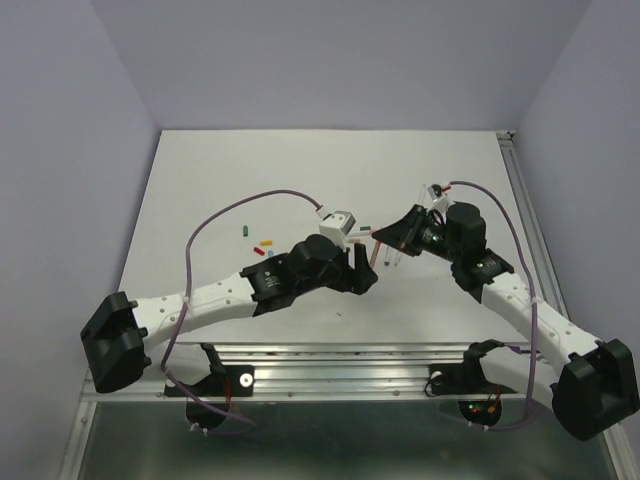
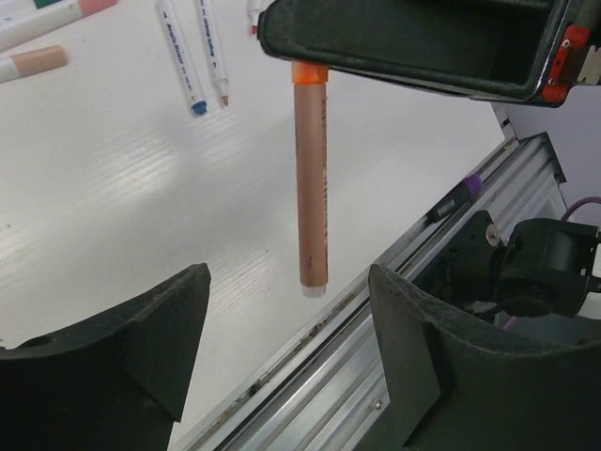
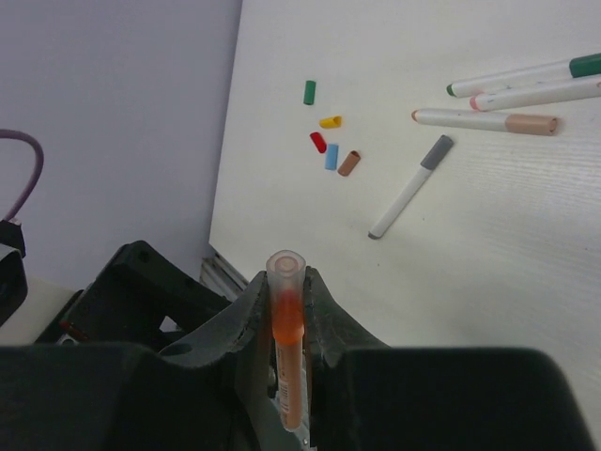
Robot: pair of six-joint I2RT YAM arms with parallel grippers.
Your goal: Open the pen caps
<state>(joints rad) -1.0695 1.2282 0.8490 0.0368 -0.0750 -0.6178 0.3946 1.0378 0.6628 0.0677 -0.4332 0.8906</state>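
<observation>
My right gripper [image 3: 286,293] is shut on the cap end of an orange pen [image 3: 288,329]. Its clear-tipped orange cap [image 3: 286,268] sticks out past the fingertips. In the left wrist view the pen [image 2: 311,178] hangs from the right gripper [image 2: 413,42], orange collar [image 2: 309,72] at the top. My left gripper [image 2: 286,282] is open, its fingers apart on either side of the pen's free end and not touching it. Loose caps lie at the table's left: green [image 3: 309,91], yellow [image 3: 330,121], red [image 3: 318,142], blue [image 3: 331,157], brown [image 3: 349,163]. Both grippers meet at mid-table [image 1: 372,250].
Several pens lie on the table: a grey-capped one [image 3: 409,188], a tan-capped one [image 3: 488,120] and two more [image 3: 526,75] beyond it. The aluminium rail [image 2: 376,310] runs along the near edge, with a black, purple-tipped marker [image 2: 455,199] lying on it.
</observation>
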